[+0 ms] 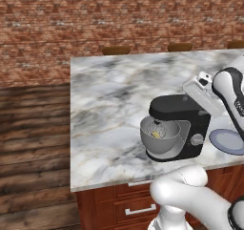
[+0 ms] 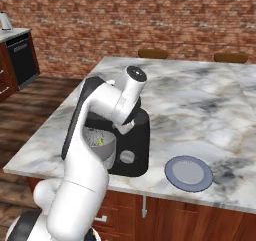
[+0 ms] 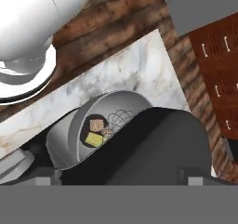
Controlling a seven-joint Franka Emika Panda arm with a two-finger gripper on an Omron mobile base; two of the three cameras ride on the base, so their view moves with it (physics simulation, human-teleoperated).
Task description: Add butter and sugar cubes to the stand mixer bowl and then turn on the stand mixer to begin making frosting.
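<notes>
Three pieces lie in the stand mixer bowl (image 3: 69, 135): the butter (image 3: 93, 139) and two brown sugar cubes (image 3: 96, 124); the pincer (image 3: 120, 180) hangs wide open (gripping nothing) above the stand mixer (image 1: 183, 126) on the marble table (image 1: 109, 95); a blue-grey plate (image 2: 189, 173) sits beside it.

A black stand mixer (image 1: 183, 129) with a tilting head and a small silver knob on its side stands upright near the front edge of the marble counter (image 1: 109, 95). Its round, deep grey metal bowl (image 1: 161, 139) sits on the base under the head, the wire whisk hanging inside. A small pale-yellow butter stick (image 3: 94, 139) lies in the bowl bottom, touching brownish sugar cubes (image 3: 97, 124).
</notes>
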